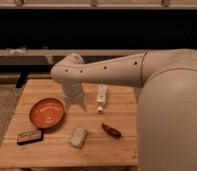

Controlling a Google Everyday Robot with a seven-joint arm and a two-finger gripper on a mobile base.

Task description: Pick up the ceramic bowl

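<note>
The ceramic bowl (47,112) is a round shallow orange-red bowl with a darker rim. It sits upright on the left half of the wooden table (92,147). My white arm reaches in from the right, and its wrist bends down over the table. The gripper (75,103) hangs just right of the bowl's right rim, close to it, with its lower end well above the tabletop. The bowl looks empty.
A small dark red pepper-shaped thing (111,130) lies right of centre. A pale rectangular packet (78,137) lies near the front. A dark flat bar (29,136) lies at the front left. A white tube-like item (101,97) lies to the right of the gripper. Shelving runs behind the table.
</note>
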